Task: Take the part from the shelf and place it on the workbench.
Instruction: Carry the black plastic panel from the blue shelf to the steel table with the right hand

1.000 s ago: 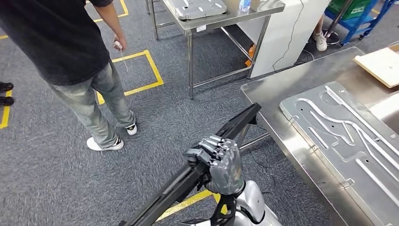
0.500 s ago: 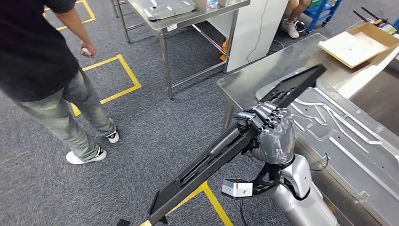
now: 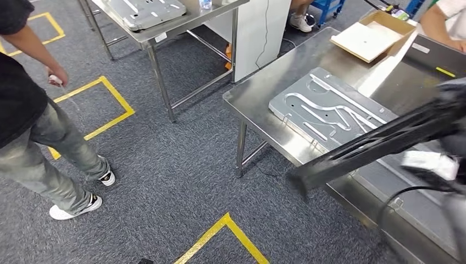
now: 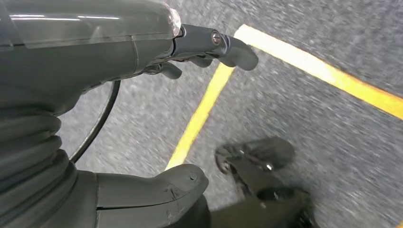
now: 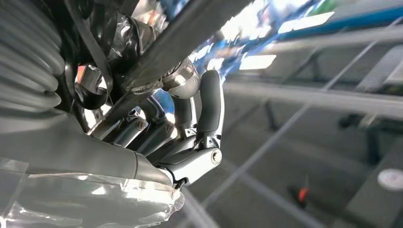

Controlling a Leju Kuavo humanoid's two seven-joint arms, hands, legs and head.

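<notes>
Two steel benches stand on grey carpet marked with yellow tape [image 3: 100,104] — the near bench [image 3: 258,102] at right, a far bench [image 3: 187,25] toward the top. On the near bench lies a large grey metal plate [image 3: 324,110] with raised curved channels, and beyond it an open cardboard box [image 3: 365,38]. A similar plate [image 3: 145,11] rests on the far bench. A person [image 3: 33,126] in a black shirt, jeans and white-soled shoes stands at left, one hand holding something small.

The part [image 3: 379,140] — a long black bar, blurred — hangs tilted above the near bench's front edge, its low end past the edge over the carpet and its high end rising toward the right. In the right wrist view, the right hand [image 5: 157,118] has its fingers [image 5: 209,104] wrapped round the dark bar, clamped on it.

The left hand [image 4: 142,95] hangs over the carpet and a yellow line; its fingers [image 4: 223,45] are part curled and its thumb is apart, with nothing between them.
</notes>
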